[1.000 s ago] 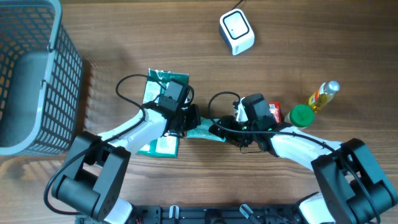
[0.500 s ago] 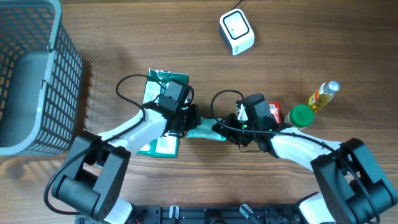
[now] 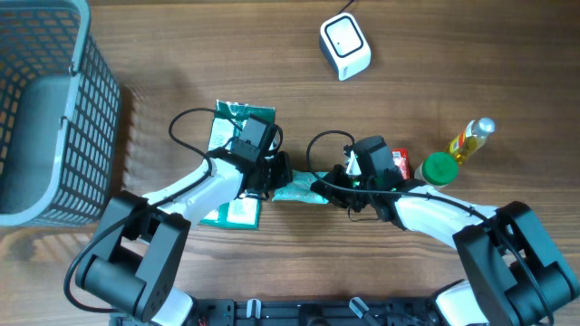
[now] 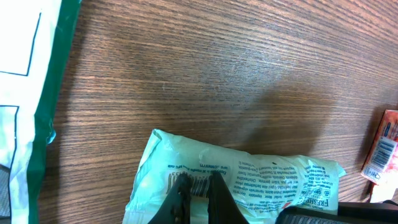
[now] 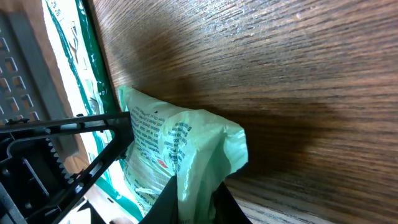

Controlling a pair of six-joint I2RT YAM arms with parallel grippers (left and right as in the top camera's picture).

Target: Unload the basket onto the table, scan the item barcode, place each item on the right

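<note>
The item is a pale green printed packet (image 3: 297, 191), hanging between my two grippers above the wooden table. In the left wrist view my left gripper (image 4: 199, 188) is shut on the packet (image 4: 261, 180), its fingers straddling the barcode (image 4: 198, 183). In the right wrist view my right gripper (image 5: 194, 202) pinches a fold at the opposite end of the packet (image 5: 177, 140). From overhead the left gripper (image 3: 283, 174) and right gripper (image 3: 319, 188) face each other across it. The white scanner (image 3: 345, 47) stands at the table's far side, apart from both arms.
A grey mesh basket (image 3: 54, 109) fills the left edge. A green-and-white packet lies under the left arm. A red packet (image 3: 401, 164), a green-capped container (image 3: 440, 168) and a yellow bottle (image 3: 471, 139) stand to the right.
My right gripper's jaws have closed onto the packet's end. The left gripper and the packet have stayed in place.
</note>
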